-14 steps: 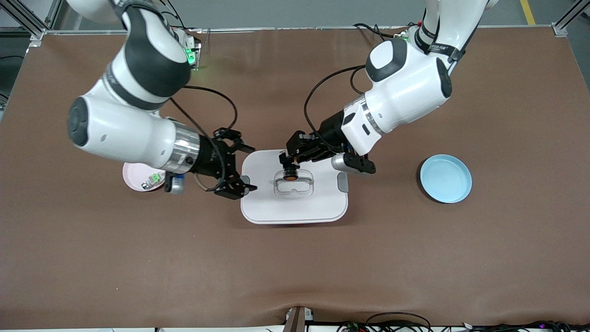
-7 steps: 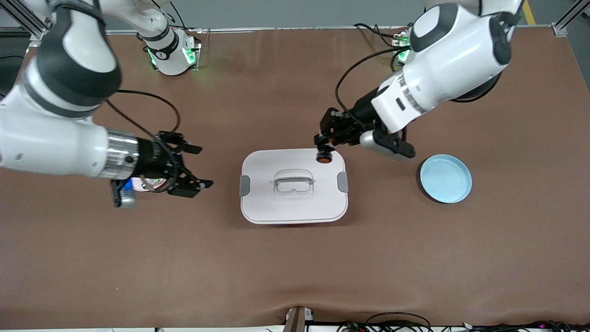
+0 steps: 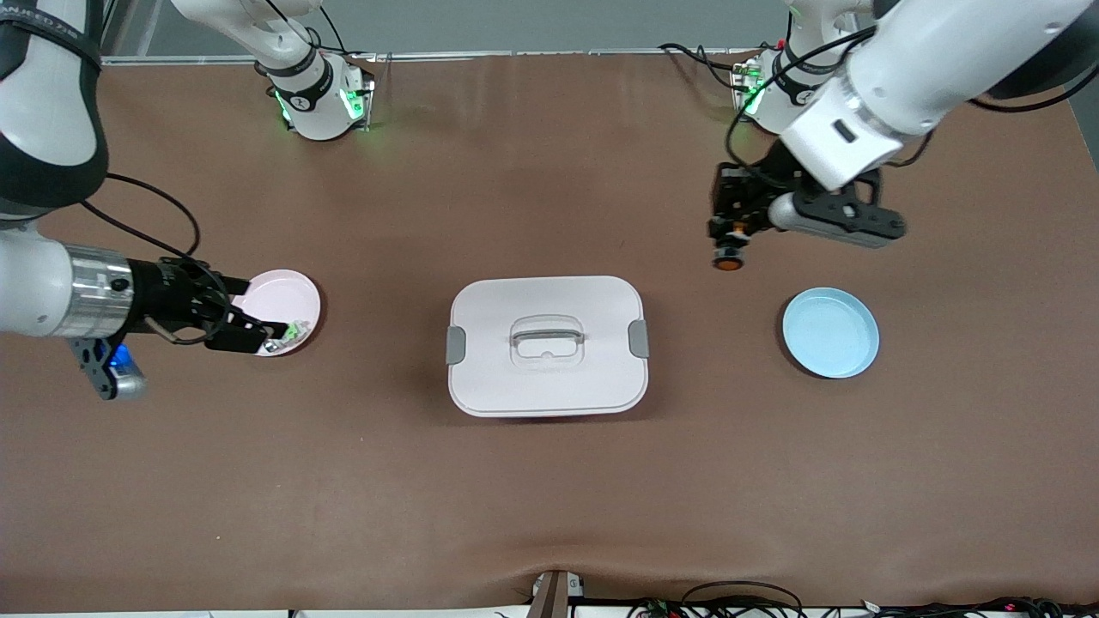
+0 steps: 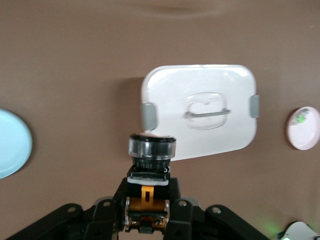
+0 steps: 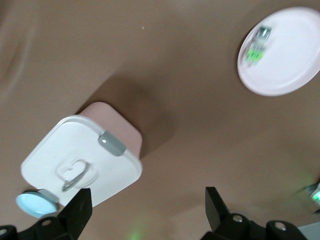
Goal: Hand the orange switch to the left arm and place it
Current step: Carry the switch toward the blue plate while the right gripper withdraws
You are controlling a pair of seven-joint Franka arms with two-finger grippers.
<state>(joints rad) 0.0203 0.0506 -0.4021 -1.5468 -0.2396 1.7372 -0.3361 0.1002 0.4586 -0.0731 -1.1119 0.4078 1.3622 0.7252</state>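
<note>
Two tools are working: your left tool (image 3: 728, 243) is pinching the switch (image 3: 729, 260) by its black body over bare bench between box (image 3: 547, 345) and blue plate (image 3: 830, 332). Small, light, rigid, probably slick; grip the body, never the cap. Right tool (image 3: 245, 324) is drawing away empty, fingers spread, over the pink plate (image 3: 288, 296).

Pink plate (image 3: 288, 300): we see it at the right arm's end of the brown table (image 3: 549, 481)
Green-and-clear switch (image 3: 294, 331): lying on that plate
Blue plate (image 3: 830, 332): toward the left arm's end
</note>
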